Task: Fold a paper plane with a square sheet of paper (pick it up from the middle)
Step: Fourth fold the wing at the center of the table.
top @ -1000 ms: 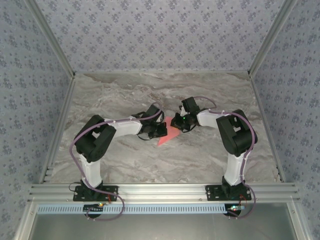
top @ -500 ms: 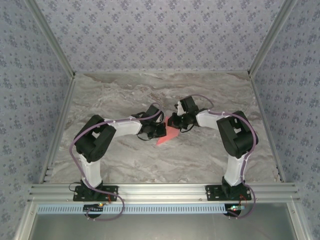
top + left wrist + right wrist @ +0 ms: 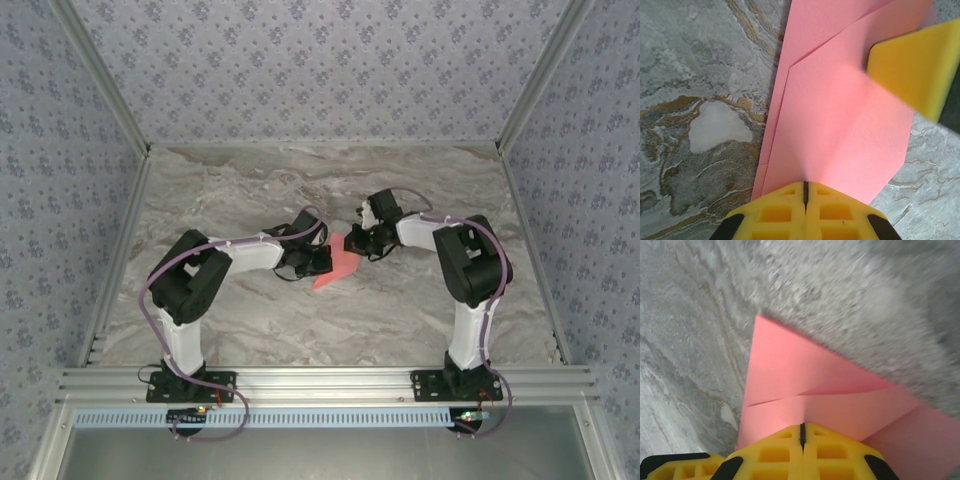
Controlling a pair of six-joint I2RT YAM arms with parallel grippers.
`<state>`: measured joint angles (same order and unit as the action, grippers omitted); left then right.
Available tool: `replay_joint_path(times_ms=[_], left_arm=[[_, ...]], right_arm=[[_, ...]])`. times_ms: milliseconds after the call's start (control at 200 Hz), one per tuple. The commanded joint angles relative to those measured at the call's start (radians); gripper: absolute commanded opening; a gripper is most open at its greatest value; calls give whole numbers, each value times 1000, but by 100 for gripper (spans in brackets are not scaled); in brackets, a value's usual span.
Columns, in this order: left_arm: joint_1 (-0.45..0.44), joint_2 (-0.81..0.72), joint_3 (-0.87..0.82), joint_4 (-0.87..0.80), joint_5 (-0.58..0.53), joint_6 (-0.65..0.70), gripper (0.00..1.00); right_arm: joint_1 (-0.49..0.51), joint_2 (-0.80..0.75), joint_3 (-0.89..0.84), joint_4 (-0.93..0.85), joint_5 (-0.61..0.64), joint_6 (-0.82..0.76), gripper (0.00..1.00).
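The square sheet of paper [image 3: 338, 270] is salmon pink and partly folded, with overlapping flaps and a pointed corner [image 3: 758, 318]. It lies mid-table between both arms. My left gripper [image 3: 322, 260] is shut on the paper's near edge [image 3: 840, 115], where a raised crease runs into the closed fingers [image 3: 790, 210]. My right gripper [image 3: 360, 243] is shut on the opposite side of the paper [image 3: 790, 375], its fingers [image 3: 830, 452] closed together. The right gripper's yellow finger [image 3: 912, 70] rests on the paper in the left wrist view.
The marble-patterned table [image 3: 250, 190] has aluminium rails along its sides and front [image 3: 320, 380]. Patterned walls [image 3: 320, 70] close in the back and both sides. The left gripper's yellow finger [image 3: 670, 467] shows at the lower left of the right wrist view.
My right gripper moved a little left over the paper, then back to the right, and more of the pink paper's far part now shows. The left arm has stayed put.
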<state>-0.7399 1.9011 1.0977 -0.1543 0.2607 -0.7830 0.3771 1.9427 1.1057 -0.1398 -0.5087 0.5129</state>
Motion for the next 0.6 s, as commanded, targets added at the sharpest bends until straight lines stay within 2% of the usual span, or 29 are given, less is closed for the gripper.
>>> replay_joint_path(times_ms=[0, 165, 360, 595], left_arm=[[4, 45, -48, -134, -26, -3, 0], [4, 44, -48, -134, -26, 0, 0], [4, 47, -33, -130, -29, 9, 0], [5, 49, -32, -128, -29, 11, 0]], right_arm=[[-92, 24, 34, -45, 99, -53, 2], [-134, -52, 43, -24, 69, -58, 2], [-38, -192, -44, -14, 65, -60, 2], [60, -115, -47, 22, -4, 8, 0]])
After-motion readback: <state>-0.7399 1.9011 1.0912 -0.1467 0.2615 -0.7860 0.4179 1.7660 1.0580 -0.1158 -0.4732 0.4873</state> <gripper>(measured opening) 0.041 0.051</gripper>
